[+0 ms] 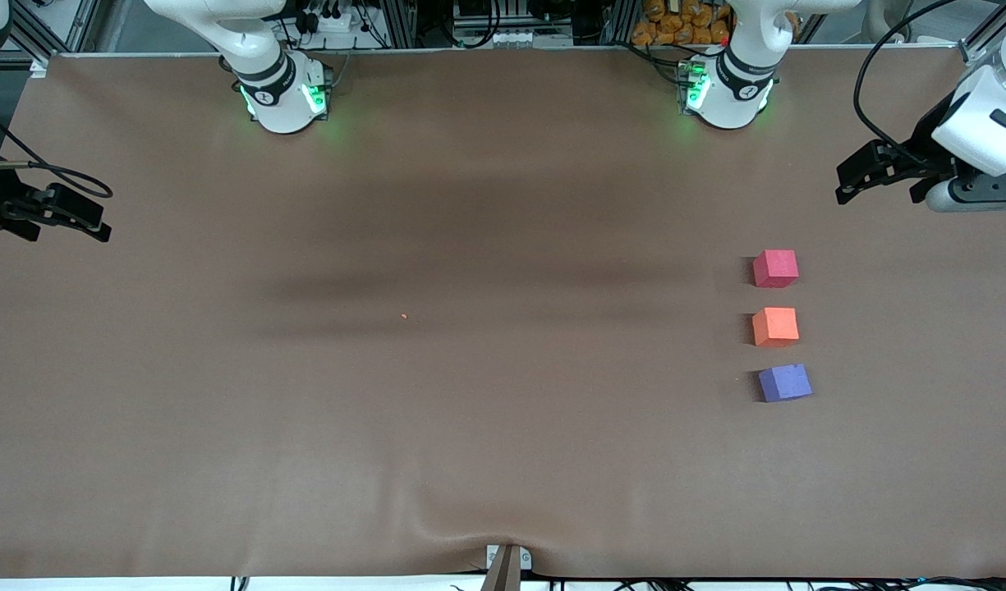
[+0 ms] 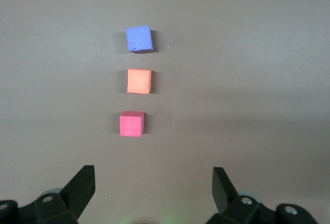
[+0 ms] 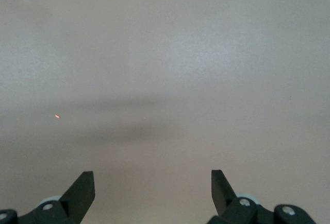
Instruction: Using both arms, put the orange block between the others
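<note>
A brown mat covers the bench, smooth for the most part, with a pucker at the edge nearest the front camera where a small clamp pins it. Soft, dark shadow bands cross its middle.

At the right arm's end of the bench the right gripper hangs over bare mat at the edge of the front view, jaws wide apart and holding nothing; its wrist view shows only mat and a tiny orange speck. That speck lies alone near the middle of the bench.

Along the top of the front view stand the two arms' round bases, lit green, with aluminium framing, cables and a heap of orange-brown things past the bench edge.

Toward the left arm's end, three cubes sit in a line, each just apart from its neighbour: the pinkish-red cube farthest from the front camera, the orange block in the middle between the other two, the purple-blue cube nearest.

The left gripper hangs over the mat near that line, jaws spread and empty.
</note>
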`<state>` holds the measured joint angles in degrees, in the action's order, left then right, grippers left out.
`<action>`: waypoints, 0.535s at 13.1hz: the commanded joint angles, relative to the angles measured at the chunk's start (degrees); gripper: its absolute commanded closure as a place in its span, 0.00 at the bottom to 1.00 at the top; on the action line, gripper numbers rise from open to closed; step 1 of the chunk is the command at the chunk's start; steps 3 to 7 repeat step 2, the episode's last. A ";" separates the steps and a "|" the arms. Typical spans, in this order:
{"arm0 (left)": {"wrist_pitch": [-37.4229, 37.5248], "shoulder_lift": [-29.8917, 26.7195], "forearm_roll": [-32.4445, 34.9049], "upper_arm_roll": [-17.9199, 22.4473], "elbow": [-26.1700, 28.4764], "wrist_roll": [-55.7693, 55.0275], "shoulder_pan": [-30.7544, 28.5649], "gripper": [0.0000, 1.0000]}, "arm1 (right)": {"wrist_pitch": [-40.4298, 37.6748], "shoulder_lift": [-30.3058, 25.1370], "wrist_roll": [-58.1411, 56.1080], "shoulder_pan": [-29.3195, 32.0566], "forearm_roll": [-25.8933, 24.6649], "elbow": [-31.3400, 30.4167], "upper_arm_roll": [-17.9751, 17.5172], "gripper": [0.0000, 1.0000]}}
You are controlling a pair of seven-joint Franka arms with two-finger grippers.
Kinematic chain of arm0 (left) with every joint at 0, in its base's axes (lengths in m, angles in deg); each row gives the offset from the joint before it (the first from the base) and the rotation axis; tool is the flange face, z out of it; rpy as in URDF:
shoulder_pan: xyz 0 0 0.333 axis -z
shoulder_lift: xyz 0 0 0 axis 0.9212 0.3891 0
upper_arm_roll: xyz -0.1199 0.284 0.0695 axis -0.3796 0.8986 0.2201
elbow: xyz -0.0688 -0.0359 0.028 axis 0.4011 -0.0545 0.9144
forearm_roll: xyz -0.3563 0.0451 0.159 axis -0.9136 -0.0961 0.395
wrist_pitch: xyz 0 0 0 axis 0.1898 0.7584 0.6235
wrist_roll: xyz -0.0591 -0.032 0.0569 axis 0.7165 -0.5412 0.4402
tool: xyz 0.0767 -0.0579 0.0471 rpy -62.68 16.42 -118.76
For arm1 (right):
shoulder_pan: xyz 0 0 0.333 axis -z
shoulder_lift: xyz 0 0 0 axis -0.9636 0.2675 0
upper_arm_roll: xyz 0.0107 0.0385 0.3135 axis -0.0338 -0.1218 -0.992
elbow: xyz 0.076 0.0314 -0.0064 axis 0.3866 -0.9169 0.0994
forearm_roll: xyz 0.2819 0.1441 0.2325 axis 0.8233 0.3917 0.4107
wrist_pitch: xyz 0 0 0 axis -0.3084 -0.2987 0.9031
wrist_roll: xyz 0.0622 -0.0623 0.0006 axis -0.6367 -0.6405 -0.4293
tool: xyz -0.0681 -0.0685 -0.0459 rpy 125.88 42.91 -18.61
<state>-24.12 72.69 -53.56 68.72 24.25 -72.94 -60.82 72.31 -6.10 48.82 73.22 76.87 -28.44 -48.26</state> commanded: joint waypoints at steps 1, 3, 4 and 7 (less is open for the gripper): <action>0.40 -1.03 0.87 0.29 0.03 -1.35 0.32 0.00 | 0.30 -0.11 0.57 -0.67 -0.49 -0.17 0.19 0.00; 0.40 -0.59 0.87 0.46 -0.58 -1.18 0.14 0.00 | 0.30 -0.11 0.57 -0.67 -0.49 -0.17 0.19 0.00; 0.40 -0.59 0.87 0.46 -0.58 -1.18 0.14 0.00 | 0.30 -0.11 0.57 -0.67 -0.49 -0.17 0.19 0.00; 0.40 -0.59 0.87 0.46 -0.58 -1.18 0.14 0.00 | 0.30 -0.11 0.57 -0.67 -0.49 -0.17 0.19 0.00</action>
